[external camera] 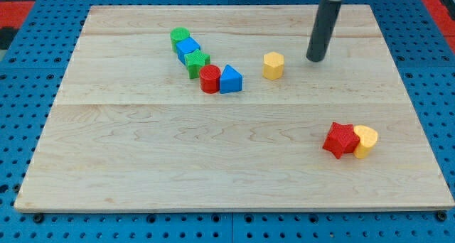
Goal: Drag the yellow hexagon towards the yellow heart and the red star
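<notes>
Tip beside yellow hexagon, push not yet begun.

Camera view: my tip sat on the desk near the hexagon, on its right and slightly toward the view's top, apart from it. No pincer on this rig, only a rod, so nothing spread or pinching. Hexagon lay upper-middle; red star and yellow heart touched each other, well apart toward the lower right. A chain of green cylinder, blue block, green block, red cylinder and blue triangle lay left. Judged: approach step; next the tip needs to get round to the hexagon's upper-left, then shove it down-right.
</notes>
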Controlling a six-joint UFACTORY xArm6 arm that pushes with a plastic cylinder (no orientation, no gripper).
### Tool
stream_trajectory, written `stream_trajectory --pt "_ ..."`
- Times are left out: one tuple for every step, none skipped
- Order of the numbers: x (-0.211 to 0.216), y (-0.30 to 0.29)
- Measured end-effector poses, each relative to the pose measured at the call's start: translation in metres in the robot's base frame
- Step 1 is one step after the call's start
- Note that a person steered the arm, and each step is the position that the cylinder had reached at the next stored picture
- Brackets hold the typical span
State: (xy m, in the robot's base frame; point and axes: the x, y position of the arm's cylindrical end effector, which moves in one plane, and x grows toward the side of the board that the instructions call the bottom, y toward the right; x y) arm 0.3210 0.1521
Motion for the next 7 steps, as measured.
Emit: stream_trajectory --pt "-0.033 -0.023" --pt "-0.040 -0.053" --pt "-0.039 -0.080" --pt "-0.023 -0.095" --pt "0.003 -0.102" --pt "0.022 -0.103" --pt "0.037 -0.103"
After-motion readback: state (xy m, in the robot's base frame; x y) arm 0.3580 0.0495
